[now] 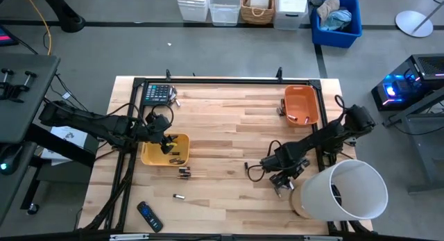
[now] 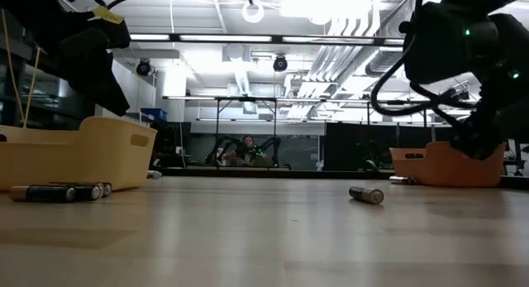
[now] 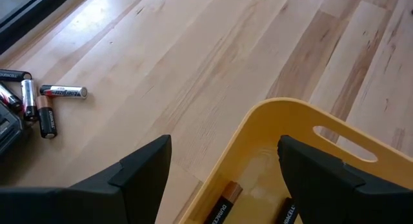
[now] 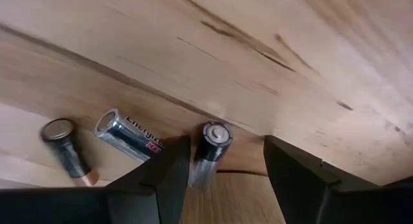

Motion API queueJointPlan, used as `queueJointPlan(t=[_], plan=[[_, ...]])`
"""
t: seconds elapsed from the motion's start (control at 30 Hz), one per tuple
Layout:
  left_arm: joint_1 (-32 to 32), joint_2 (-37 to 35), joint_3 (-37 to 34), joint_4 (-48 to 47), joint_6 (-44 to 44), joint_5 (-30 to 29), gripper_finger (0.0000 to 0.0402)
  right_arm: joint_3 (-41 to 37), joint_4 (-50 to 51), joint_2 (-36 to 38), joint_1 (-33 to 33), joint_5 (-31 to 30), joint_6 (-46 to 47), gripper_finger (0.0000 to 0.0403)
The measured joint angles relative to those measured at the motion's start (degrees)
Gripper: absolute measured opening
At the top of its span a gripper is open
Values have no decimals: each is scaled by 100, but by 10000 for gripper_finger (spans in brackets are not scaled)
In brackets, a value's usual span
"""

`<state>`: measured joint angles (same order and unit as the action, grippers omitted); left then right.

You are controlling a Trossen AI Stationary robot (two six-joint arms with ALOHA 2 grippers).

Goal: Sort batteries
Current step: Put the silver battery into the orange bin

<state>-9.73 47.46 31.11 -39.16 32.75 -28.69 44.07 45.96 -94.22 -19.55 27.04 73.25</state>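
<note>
The left gripper (image 1: 166, 145) hangs over the yellow bin (image 1: 154, 158) near the table's left edge, its fingers (image 3: 139, 175) spread wide and empty, straddling the bin's rim; the left wrist view shows only the tips of two copper-topped batteries (image 3: 222, 201) lying inside, the rest cut off at the picture's edge. The right gripper (image 1: 281, 178) is low over the wooden table (image 1: 229, 123) beside a large white cylinder (image 1: 343, 192), which hides part of the tabletop behind it. Its fingers (image 4: 164, 175) stand apart around a silvery battery (image 4: 210, 146) seen end-on, close to the left finger only; whether that pad actually touches it is hard to tell. Two more cells (image 4: 126, 137) lie just beside it, one partly cut off. A small cluster of batteries (image 1: 184, 172) sits just outside the yellow bin, and a single battery (image 1: 178, 196) lies apart nearer the front edge. From above these are tiny and their markings unreadable. Another group (image 3: 39, 104) lies near the calculator (image 1: 157, 94), which is cut off in the wrist view. An orange bin (image 1: 301, 105) stands at the far right; its contents cannot be made out. A remote control (image 1: 149, 216) rests near the front edge.
</note>
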Motion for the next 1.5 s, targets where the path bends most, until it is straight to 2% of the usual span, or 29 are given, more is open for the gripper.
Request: queueJointPlan(t=[0.2,0.3,0.4,0.43,0.57,0.8,0.97,1.13,1.37,1.5], plan=[[2,0,0,0,2,0,271,26,-99,-317,9,170,-12,184],[0,0,0,-2,2,0,271,26,-153,-351,9,199,-14,137],[1,0,0,-2,2,-2,271,27,-196,-356,5,229,-38,51],[0,0,0,0,2,-2,271,29,-192,-356,10,234,-137,35],[1,0,0,-2,0,-2,271,218,19,-336,232,191,-463,35],[2,0,-2,-4,1,-41,271,1254,709,338,1368,-1340,-1549,35],[2,0,-2,-6,2,-41,271,1879,1323,813,2532,-3202,-1927,35],[2,0,-2,-5,2,-41,271,1996,2063,1001,3651,-4681,-1754,35],[1,0,-2,-11,4,-41,271,1973,3175,968,4505,-5782,-1168,38],[0,0,-2,-26,3,-41,271,1872,3054,982,4790,-5627,-1458,69]])
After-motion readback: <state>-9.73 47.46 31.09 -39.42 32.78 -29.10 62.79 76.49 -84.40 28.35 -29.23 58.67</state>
